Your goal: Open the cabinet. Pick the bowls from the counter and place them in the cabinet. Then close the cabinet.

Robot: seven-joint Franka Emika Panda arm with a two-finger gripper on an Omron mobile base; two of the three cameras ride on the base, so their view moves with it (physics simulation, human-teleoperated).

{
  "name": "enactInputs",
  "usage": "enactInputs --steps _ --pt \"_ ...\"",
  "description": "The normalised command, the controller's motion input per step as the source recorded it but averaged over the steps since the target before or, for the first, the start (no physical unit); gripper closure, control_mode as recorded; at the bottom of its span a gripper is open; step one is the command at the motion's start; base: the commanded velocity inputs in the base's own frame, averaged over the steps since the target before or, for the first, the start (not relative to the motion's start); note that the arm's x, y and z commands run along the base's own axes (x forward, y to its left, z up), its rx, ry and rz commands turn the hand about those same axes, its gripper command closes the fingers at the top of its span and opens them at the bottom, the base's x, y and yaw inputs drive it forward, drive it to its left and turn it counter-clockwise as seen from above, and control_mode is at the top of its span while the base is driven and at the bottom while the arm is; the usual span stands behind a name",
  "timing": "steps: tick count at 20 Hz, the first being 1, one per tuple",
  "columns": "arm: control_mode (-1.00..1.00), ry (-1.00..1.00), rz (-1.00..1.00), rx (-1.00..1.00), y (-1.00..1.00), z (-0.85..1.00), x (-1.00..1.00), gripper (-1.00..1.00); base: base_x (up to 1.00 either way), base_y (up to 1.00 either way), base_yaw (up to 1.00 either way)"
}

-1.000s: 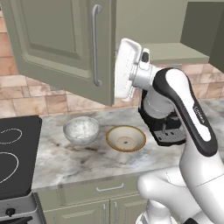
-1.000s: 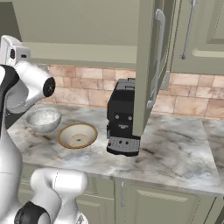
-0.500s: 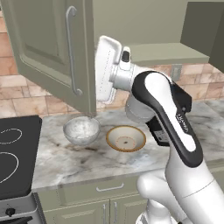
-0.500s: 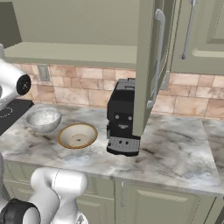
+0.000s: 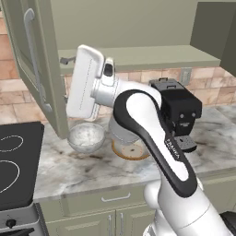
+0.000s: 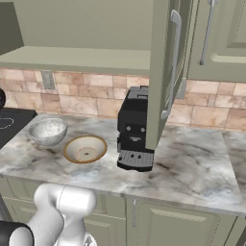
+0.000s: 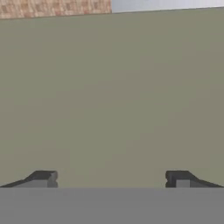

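While both cabinet (image 5: 41,69) doors stand open, the bowls wait on the counter (image 5: 92,163).

Left base view: speckled bowl (image 5: 86,137) left of tan bowl (image 5: 133,150). Right base view: both near the coffee machine (image 6: 135,129). Hand view: gripper (image 7: 111,179) spread wide, empty, facing the door, apparently pushing it clear.

You are looking at evenly lit, rendered pictures, bright and flat. Soft shadows are pooling under the cabinet (image 6: 86,60) and beside the coffee machine (image 6: 136,129). Nothing is glaring; edges are looking slightly soft and pixelated.
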Motion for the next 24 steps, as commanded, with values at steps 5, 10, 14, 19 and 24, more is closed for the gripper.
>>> enactInputs --steps 5,10,14,19,24 --pt "-1.0 0.0 -0.08 -0.02 -0.53 0.0 0.0 -1.0 0.0 0.0 0.0" --pt "-1.0 0.07 -0.22 -0.01 -1.0 0.02 -0.05 -1.0 0.0 0.0 0.0" --pt "-1.0 0.37 -0.33 0.0 -0.81 0.23 -0.32 -1.0 0.0 0.0 0.0" --pt "-1.0 0.6 -0.4 -0.06 -0.44 0.16 -0.31 -1.0 0.0 0.0 0.0" --pt "-1.0 0.73 -0.44 -0.06 -0.34 0.0 -0.33 -1.0 0.0 0.0 0.0"
